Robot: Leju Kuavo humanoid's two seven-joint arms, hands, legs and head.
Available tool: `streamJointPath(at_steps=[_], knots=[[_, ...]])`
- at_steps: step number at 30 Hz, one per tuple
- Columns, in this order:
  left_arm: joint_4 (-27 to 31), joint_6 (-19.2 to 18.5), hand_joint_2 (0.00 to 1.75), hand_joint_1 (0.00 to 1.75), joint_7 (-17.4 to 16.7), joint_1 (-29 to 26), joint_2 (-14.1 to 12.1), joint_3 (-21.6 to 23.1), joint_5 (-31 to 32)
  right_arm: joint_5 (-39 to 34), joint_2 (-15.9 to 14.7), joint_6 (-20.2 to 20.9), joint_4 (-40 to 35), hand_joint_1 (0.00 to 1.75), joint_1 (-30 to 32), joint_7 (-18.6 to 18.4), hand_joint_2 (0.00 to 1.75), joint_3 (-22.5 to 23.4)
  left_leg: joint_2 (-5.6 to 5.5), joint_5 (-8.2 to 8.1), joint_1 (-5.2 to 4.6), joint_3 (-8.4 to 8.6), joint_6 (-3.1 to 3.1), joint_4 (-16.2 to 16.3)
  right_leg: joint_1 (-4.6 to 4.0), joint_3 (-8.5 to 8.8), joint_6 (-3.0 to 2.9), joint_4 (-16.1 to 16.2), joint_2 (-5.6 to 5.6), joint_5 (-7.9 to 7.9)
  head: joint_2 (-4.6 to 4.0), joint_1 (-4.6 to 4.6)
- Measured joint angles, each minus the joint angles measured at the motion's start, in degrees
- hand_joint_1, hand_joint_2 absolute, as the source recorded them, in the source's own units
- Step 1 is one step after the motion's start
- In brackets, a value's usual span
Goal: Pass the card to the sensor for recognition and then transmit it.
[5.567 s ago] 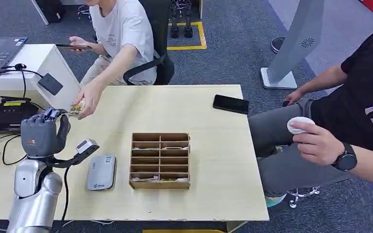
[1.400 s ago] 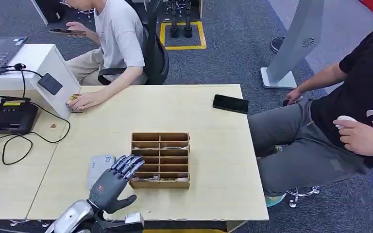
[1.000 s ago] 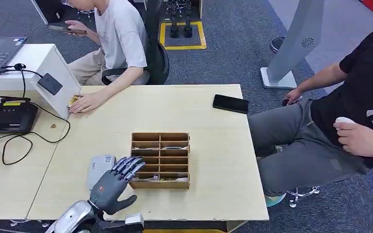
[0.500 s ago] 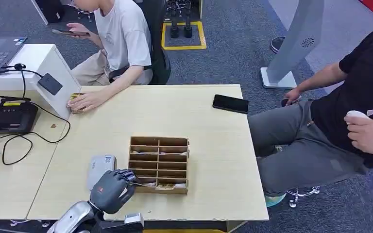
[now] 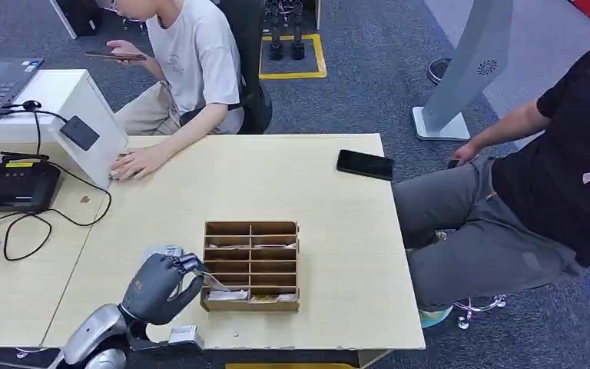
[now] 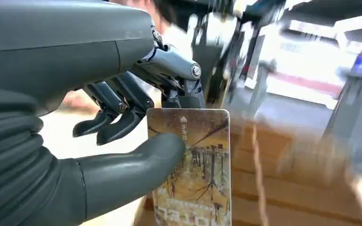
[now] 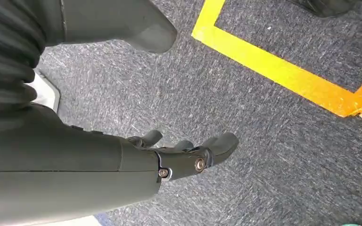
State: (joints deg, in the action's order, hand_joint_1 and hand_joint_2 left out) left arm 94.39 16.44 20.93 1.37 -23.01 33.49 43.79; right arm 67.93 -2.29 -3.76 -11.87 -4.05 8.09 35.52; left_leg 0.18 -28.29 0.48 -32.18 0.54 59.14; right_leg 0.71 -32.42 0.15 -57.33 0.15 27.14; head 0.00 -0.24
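Observation:
My left hand (image 5: 157, 288) hovers over the table's front left, just left of the wooden card box (image 5: 251, 265). It pinches a card (image 5: 215, 281) that sticks out toward the box's front row. In the left wrist view the card (image 6: 193, 174) has a yellow-brown tree picture and sits between the thumb (image 6: 136, 165) and the fingers (image 6: 169, 66). The grey flat sensor (image 5: 167, 250) lies beside the box, mostly hidden under my hand. My right hand (image 7: 184, 155) hangs over grey carpet, fingers loosely bent, holding nothing.
A person's hand (image 5: 134, 164) rests on cards at the table's far left. A black phone (image 5: 364, 164) lies at the far right edge. A black device (image 5: 15, 184) with cables and a white stand (image 5: 73, 100) are on the left. Another person (image 5: 553, 177) sits at the right.
My left hand's fingers closed at the box's front row, then drew back to the left with a card pinched. The box slid slightly toward the front edge.

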Motion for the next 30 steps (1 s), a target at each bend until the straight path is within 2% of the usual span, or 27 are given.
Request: streamJointPath(at_steps=[3,7,10,12,14,18,20,24,28,30], knots=[[5.4,-2.21,1.75,1.75,1.91,2.51,-1.62,-3.18,-4.2,0.31,0.04,0.17,0.0,0.0,0.01,0.11,1.75,0.37,-0.03,0.03,0.01,-0.01,0.01,0.0,-0.01,0.02,-0.03,-0.01,-0.02,-0.02,0.0,0.0],[9.74,-3.7,1.75,1.75,2.19,4.89,-2.74,-5.8,-5.25,0.31,0.31,0.17,0.0,0.0,0.06,0.15,1.75,0.88,-0.01,0.04,0.01,0.0,0.0,0.0,-0.01,0.02,-0.04,-0.01,-0.02,-0.05,0.0,0.02],[11.26,-3.0,1.75,1.75,1.82,5.4,-2.8,-7.3,-4.49,0.35,0.5,0.17,0.0,0.0,0.07,0.07,1.75,1.05,-0.01,0.04,0.01,0.0,0.0,0.0,-0.01,0.02,-0.04,-0.01,-0.01,-0.05,0.0,0.02],[11.44,-1.51,1.75,1.75,0.18,5.43,-2.69,-8.45,-2.19,0.48,0.57,0.15,0.0,0.0,0.12,-0.13,1.75,1.16,-0.01,0.04,0.0,0.0,0.0,0.0,0.0,0.01,-0.04,-0.01,-0.01,-0.05,0.0,0.0],[11.2,0.17,1.75,1.75,-1.94,5.42,-2.47,-9.51,0.47,0.85,0.65,0.15,0.0,0.0,0.17,-0.35,1.75,1.25,-0.01,0.04,0.0,0.0,0.0,0.0,-0.01,0.01,-0.04,-0.01,-0.01,-0.05,0.0,0.0],[10.54,1.27,1.75,1.75,-2.71,5.42,-2.1,-10.56,2.03,1.18,0.81,0.15,0.0,0.0,0.19,-0.66,1.75,1.27,-0.01,0.04,0.01,-0.01,0.0,0.0,-0.01,0.0,-0.04,-0.01,-0.01,-0.05,0.0,0.02],[9.95,1.81,1.75,1.75,-4.54,5.43,-1.73,-11.13,3.29,1.38,0.87,0.15,0.0,0.0,0.18,-0.79,1.75,1.29,-0.01,0.04,0.01,0.0,0.0,0.0,-0.01,0.0,-0.04,0.0,-0.01,-0.05,0.0,0.02],[4.4,3.85,1.75,1.75,-8.13,6.07,0.28,-12.97,6.57,2.3,1.05,0.17,0.0,0.0,0.1,-0.81,1.75,1.27,-0.01,0.05,0.0,0.01,0.0,0.0,-0.01,0.0,-0.04,-0.01,-0.01,-0.05,0.0,0.02],[-0.45,4.94,1.75,1.75,-9.79,7.34,1.87,-14.45,7.91,2.34,1.25,0.17,0.0,0.0,0.05,-0.87,1.75,1.29,-0.02,0.09,0.0,0.0,-0.01,0.0,-0.01,0.01,-0.03,-0.01,-0.02,-0.07,0.0,0.02],[-2.65,6.26,1.75,1.75,-12.94,8.17,2.84,-15.13,11.15,2.4,1.38,0.02,0.0,0.0,0.03,-0.85,1.75,1.27,-0.02,0.09,0.01,-0.01,-0.01,0.0,-0.01,0.0,-0.03,-0.01,-0.02,-0.07,0.0,0.02]])
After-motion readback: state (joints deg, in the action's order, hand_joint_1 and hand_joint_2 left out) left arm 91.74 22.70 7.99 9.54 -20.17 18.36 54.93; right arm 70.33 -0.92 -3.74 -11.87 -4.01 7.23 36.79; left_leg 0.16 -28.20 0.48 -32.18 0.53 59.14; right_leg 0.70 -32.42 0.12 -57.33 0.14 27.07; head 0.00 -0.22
